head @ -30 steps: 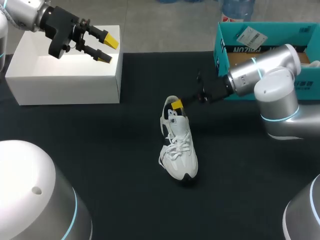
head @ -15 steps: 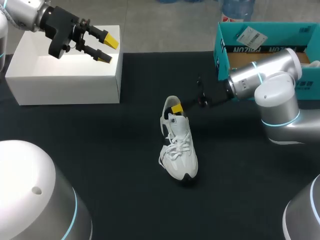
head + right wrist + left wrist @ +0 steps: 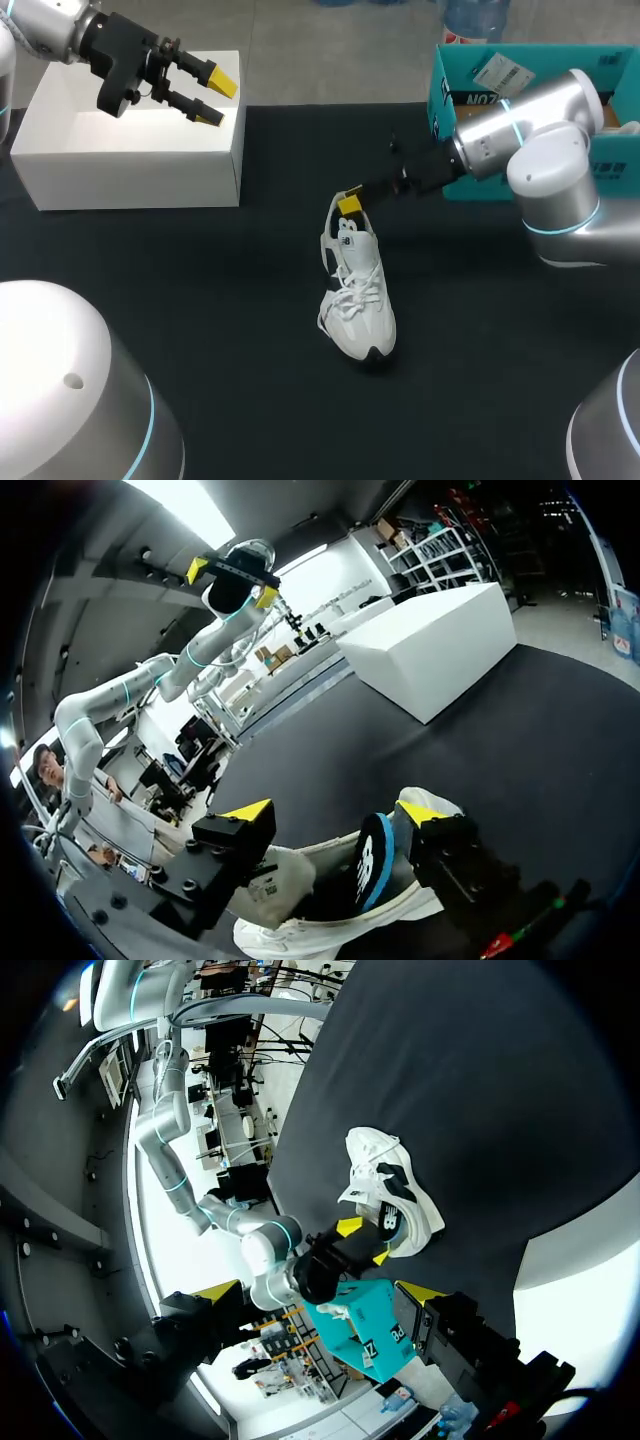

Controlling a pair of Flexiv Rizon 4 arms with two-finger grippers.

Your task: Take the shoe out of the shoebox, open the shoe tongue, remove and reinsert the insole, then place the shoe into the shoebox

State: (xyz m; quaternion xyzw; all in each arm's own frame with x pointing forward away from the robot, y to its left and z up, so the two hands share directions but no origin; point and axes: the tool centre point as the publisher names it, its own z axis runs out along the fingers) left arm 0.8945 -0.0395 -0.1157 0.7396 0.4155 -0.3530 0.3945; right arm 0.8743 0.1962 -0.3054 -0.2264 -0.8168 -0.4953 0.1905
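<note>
Head view: shoe [image 3: 357,290] is seen upright mid-table, outside shoebox [image 3: 560,62]. Right gripper [image 3: 350,202] is set at its heel collar. Left gripper [image 3: 215,98] is held spread, empty, over white box [image 3: 120,160].

Left wrist view: the shoe is seen well ahead.

Right wrist view: fingers are spread wide, with nothing clamped. The tongue is best pinched low and lifted gently.

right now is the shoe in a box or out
Out: the shoe stands upright on the black table, apart from the white box and teal box.
</note>
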